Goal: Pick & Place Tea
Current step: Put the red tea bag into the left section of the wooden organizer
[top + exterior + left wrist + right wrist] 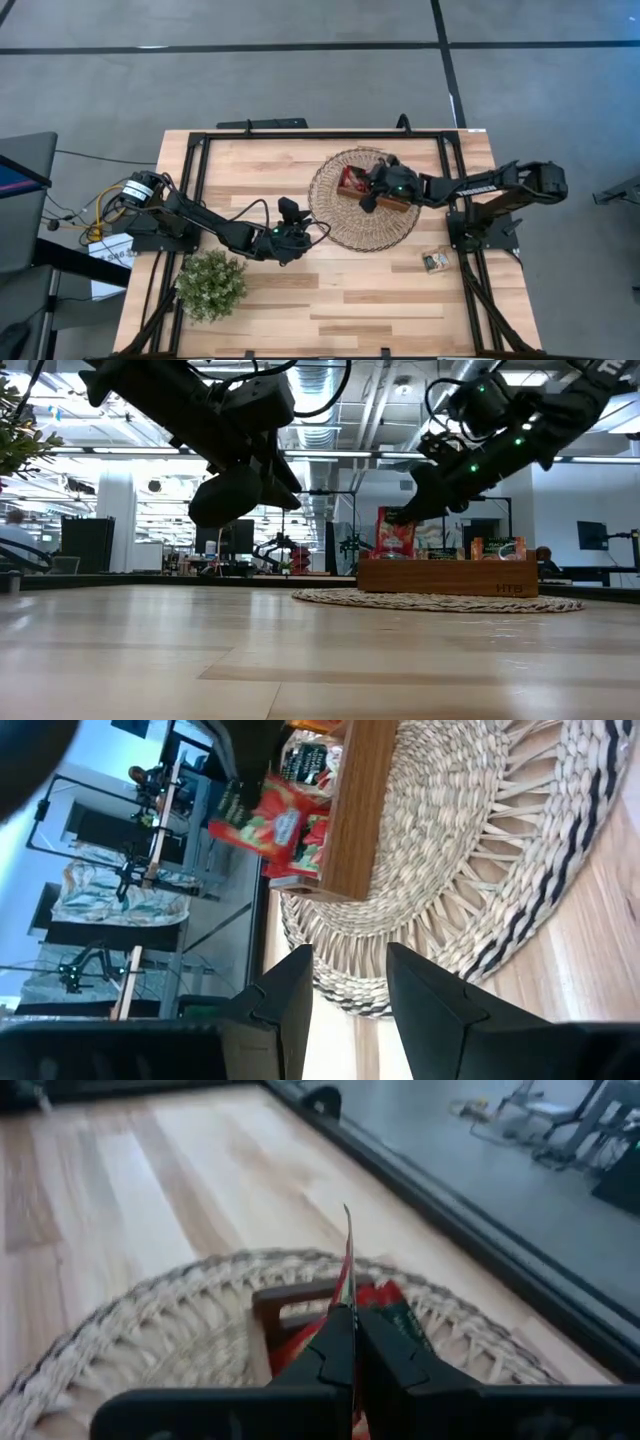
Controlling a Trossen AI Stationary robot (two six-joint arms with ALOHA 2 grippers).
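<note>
The right gripper [352,1342] pinches a red sachet [347,1260] edge-up over the tray's [392,203] end compartment on the woven mat [340,225], while the left gripper [350,990] hovers empty, fingers apart, beside the mat.

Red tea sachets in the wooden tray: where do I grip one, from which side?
Likely the top edge, from above: the red square tea sachets stand upright, poking above the wall of the brown wooden tray. The right gripper pinches one so. Left gripper waits nearby.
</note>
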